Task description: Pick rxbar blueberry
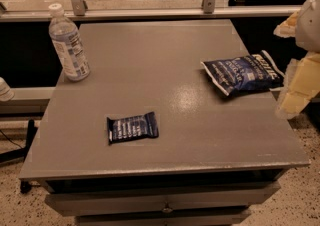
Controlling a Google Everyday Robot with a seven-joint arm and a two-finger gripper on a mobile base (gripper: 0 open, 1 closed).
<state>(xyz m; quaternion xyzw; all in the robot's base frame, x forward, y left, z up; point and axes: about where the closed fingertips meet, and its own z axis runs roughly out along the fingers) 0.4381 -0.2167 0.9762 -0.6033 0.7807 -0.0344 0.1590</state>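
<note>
1. We saw the rxbar blueberry [132, 127] lying flat on the grey table [165, 70], in the front-left part of the top, near the front edge, white text up.
2. We found the gripper [299, 77] at the far right edge of the view, beside the table's right side, blurred, with pale yellow parts showing.
3. We saw that the gripper was open and held nothing, though we could not tell how far open it was; it was well apart from the bar.
4. We noted a crinkled blue snack bag [243, 73] at the right edge of the top, just beside the gripper.
5. We logged a clear water bottle [69, 45] with a white cap, upright at the back-left corner.
6. We saw a drawer front [165, 202] below the top.
</note>
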